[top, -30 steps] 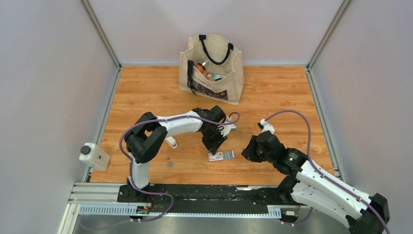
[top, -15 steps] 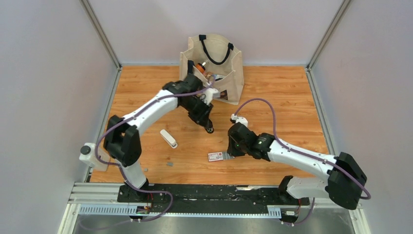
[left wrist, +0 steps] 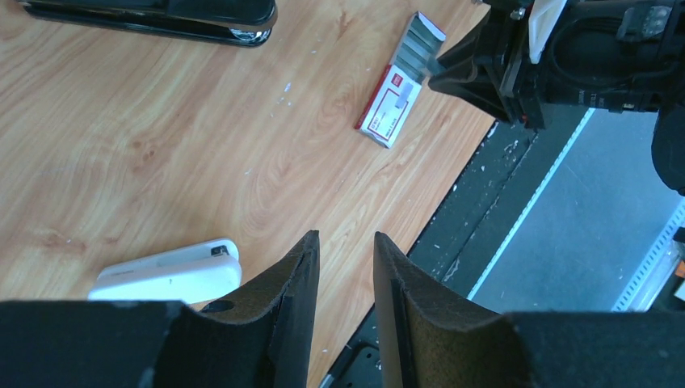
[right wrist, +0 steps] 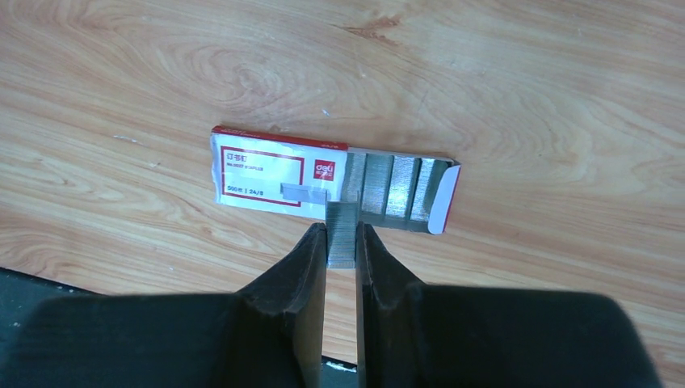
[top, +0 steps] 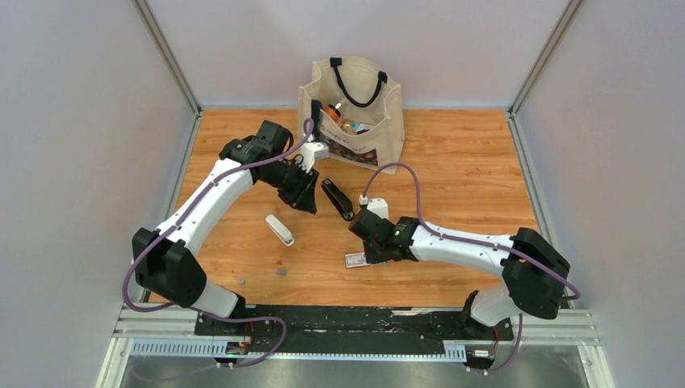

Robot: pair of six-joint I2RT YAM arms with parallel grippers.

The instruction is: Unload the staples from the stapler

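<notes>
Stretched low, the right claw (right wrist: 341, 229) pinches staples (right wrist: 341, 212) at the box (right wrist: 266, 174); the raised left claw (left wrist: 345, 239) stands narrowly parted.

Left claw (left wrist: 346, 242) slightly parted; right claw (right wrist: 341, 236) pinched, arm outstretched.

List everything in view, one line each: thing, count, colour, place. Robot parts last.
slim black stapler: one, black, lying on the wooden table in front of the bag
white oblong bar: one, white, left of the stapler
red-and-white cardboard staple box: one, near middle, tray slid open
grey metal staple strip: one, grey, over the open tray
small grey bits: two, grey, near edge, left of the box
beige fabric tote bag: one, black handles, far middle
left fingers: black, apart, empty, beside the bar
right fingers: black, pinching the strip
</notes>
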